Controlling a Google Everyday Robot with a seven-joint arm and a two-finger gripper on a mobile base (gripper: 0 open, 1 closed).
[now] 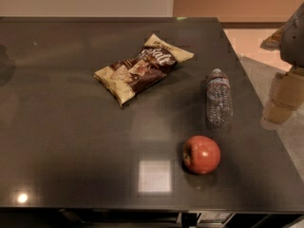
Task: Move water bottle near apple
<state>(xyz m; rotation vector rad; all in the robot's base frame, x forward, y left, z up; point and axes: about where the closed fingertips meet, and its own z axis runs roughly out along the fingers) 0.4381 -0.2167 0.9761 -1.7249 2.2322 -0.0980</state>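
Since the apple [201,154] sits nearest the front of the dark tabletop [71,141], with its dimpled stem end turned to the left, it serves as the mark for everything else. Just beyond the apple, and a little to its right, the water bottle [219,99] lies on its side. Its base is toward the apple and its pale cap points away, so its long axis runs almost straight from near to far. A narrow strip of bare tabletop parts the two, and they do not touch. Farther right of the apple, out past the tabletop's right edge, hangs the gripper [280,103], a pale shape under a grey wrist. It is well apart from the bottle and holds nothing, and it is spread fully open. The bottle lies to the gripper's left, so I judge that the reach must come in sideways, square across the bottle's long axis. That approach suits a grip around the ribbed middle, though a round body lying this way may roll if nudged. Little travel toward the apple looks needed afterwards. Beyond the apple and to its left, a brown and cream chip bag [142,68] lies flat, well clear of that line.
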